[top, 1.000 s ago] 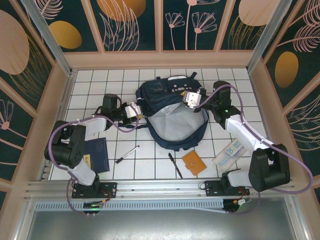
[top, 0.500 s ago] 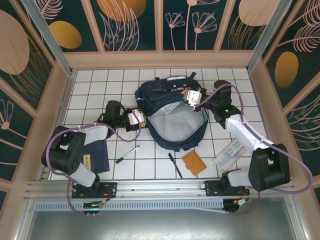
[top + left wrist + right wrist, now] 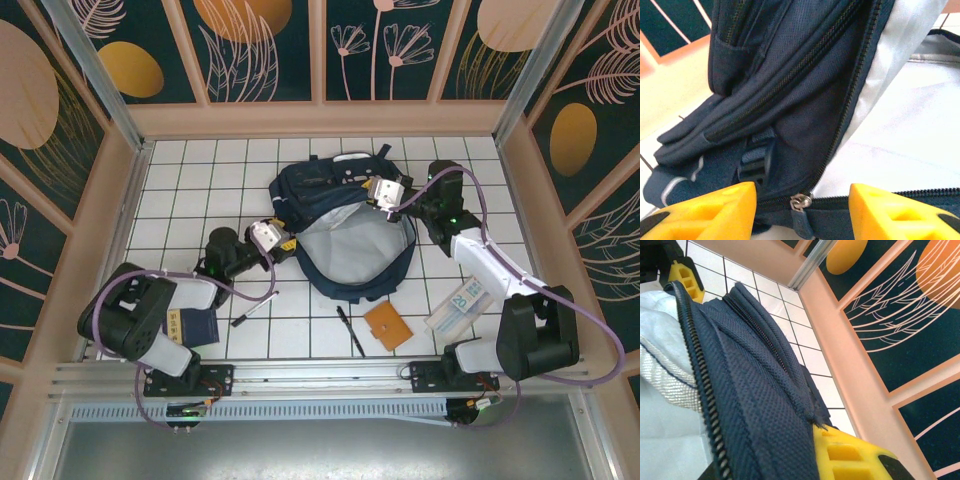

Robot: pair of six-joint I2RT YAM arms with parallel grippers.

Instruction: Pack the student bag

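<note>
Left tool (image 3: 282, 243) has slid back toward the near edge, its fingers parted around a zipper pull (image 3: 799, 202) on the left rim of the student bag (image 3: 320, 180). The bag lies open mid-table (image 3: 180, 190), and the right tool (image 3: 372, 194) is pinched tight on its right rim.

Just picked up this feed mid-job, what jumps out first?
The navy student bag lies mid-table, unzipped, pale grey lining showing. The right gripper pinches its far-right rim; the left gripper sits at its left edge, yellow fingers apart either side of the zipper pull. A small orange case lies loose nearer the arm bases.
</note>
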